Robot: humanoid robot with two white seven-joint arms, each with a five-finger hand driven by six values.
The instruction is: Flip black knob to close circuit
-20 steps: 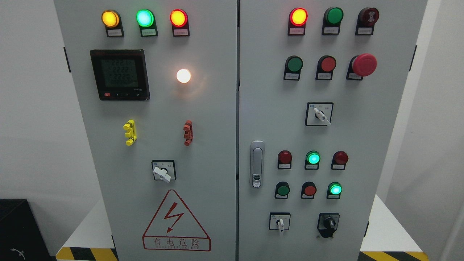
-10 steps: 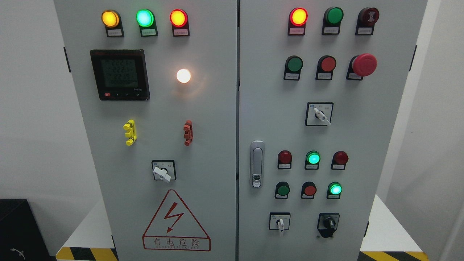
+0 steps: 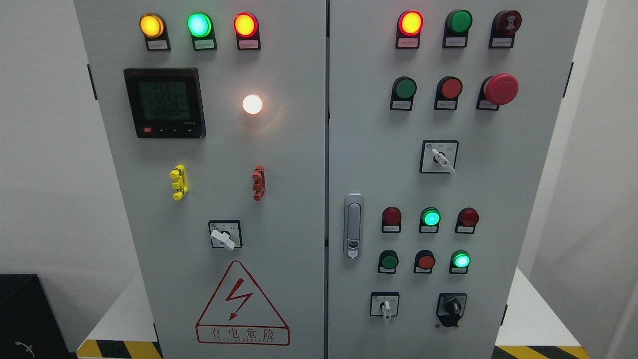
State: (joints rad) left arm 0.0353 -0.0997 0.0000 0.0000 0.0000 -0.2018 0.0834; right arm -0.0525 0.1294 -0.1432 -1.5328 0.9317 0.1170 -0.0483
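Note:
The black knob [image 3: 452,306] sits on a black plate at the lower right of the grey cabinet's right door [image 3: 374,164]. Its handle points up and slightly left. No robot hand or arm shows in the head view.
A white-handled selector [image 3: 385,307] sits left of the black knob, another [image 3: 441,158] higher up, and one [image 3: 223,238] on the left door. A red mushroom stop button [image 3: 500,89] sticks out at the upper right. A door latch [image 3: 353,226] is at the centre. Several indicator lamps are lit.
The digits on the meter display flicker. Nothing else has moved.

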